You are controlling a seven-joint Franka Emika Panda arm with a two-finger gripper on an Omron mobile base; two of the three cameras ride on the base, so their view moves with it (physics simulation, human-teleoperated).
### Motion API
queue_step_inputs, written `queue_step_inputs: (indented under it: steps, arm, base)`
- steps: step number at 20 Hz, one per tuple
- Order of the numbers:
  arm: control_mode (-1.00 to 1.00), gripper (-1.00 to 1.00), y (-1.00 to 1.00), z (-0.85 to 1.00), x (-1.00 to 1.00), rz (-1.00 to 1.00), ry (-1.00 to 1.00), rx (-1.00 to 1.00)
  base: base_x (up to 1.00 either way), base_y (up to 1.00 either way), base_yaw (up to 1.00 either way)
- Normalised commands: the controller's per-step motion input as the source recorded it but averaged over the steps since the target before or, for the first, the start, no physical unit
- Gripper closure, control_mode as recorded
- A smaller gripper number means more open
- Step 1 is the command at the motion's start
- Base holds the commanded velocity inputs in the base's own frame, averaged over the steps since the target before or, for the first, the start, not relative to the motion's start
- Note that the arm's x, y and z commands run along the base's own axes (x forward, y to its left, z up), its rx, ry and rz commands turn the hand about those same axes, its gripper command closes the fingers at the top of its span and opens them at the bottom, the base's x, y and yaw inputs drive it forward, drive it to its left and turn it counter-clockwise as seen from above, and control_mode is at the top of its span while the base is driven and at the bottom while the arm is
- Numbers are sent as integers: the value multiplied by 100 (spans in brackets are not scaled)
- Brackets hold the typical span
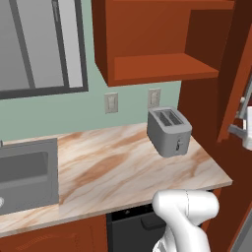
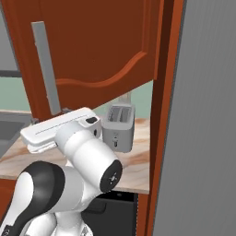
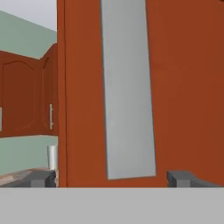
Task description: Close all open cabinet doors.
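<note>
Gripper (image 3: 111, 178) spread wide, grasping nothing, right up against open cabinet door (image 2: 106, 46) with its grey bar handle (image 3: 127, 92) between the fingertips; toaster (image 1: 169, 131) on counter (image 1: 108, 167).

a grey toaster (image 1: 169, 131) stands upright on the marbled worktop (image 1: 108, 167) near its right end, below two wall outlets (image 1: 111, 103). a steel sink (image 1: 27, 172) is sunk in at the left, under a window (image 1: 39, 44).
</note>
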Motion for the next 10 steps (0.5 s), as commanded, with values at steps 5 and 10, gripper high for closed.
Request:
queue_step_inputs:
  steps: [5, 10]
  arm:
    - [-100, -100, 0, -30, 48, 8, 0, 1]
    - [-100, -100, 0, -24, 26, 15, 1, 0]
  base:
    - [0, 0, 0]
    - [0, 0, 0]
